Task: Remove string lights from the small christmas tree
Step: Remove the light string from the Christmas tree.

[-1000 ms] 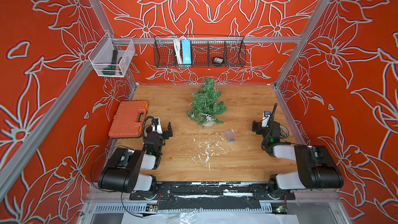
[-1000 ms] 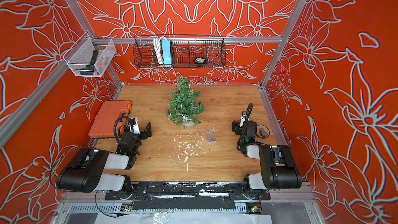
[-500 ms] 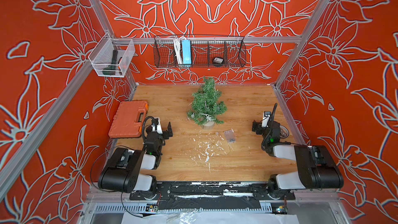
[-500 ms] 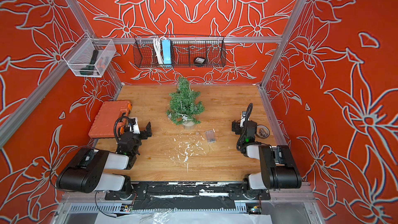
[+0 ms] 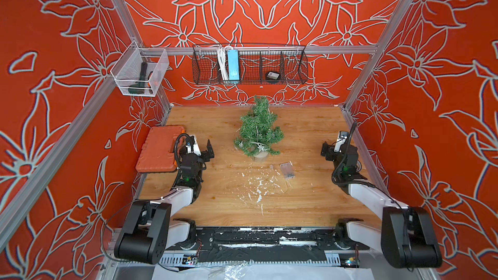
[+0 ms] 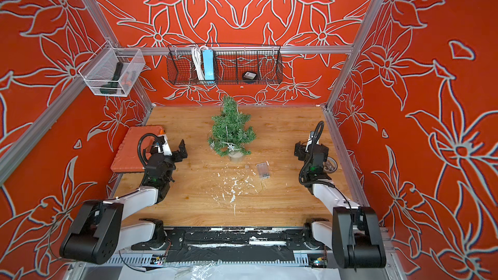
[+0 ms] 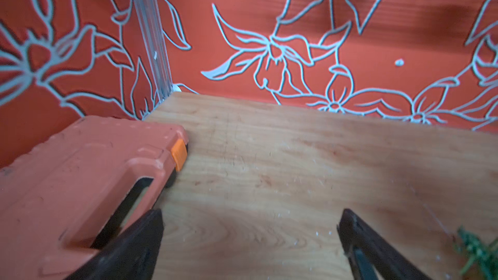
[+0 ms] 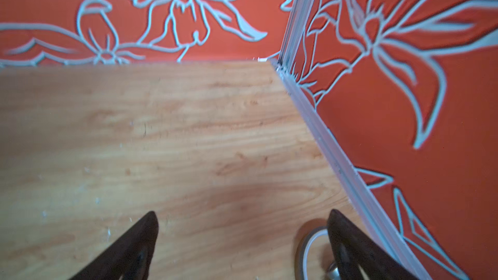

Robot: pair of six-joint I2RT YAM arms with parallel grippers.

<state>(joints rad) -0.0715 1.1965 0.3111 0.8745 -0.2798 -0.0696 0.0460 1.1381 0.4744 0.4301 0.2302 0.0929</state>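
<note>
The small christmas tree [image 5: 258, 130] is seen upright on the table [image 5: 310, 136], the string lights [image 5: 260, 146] wound on it, their battery box [image 5: 287, 171] laid just in front. The fingers of left gripper [image 7: 250, 212] and right gripper [image 8: 242, 212] are spread wide apart.

No legible text or labels anywhere

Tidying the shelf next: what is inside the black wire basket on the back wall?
The wire basket holds a blue power strip, a white cable and a round black item; mesh may hide anything smaller.
</note>
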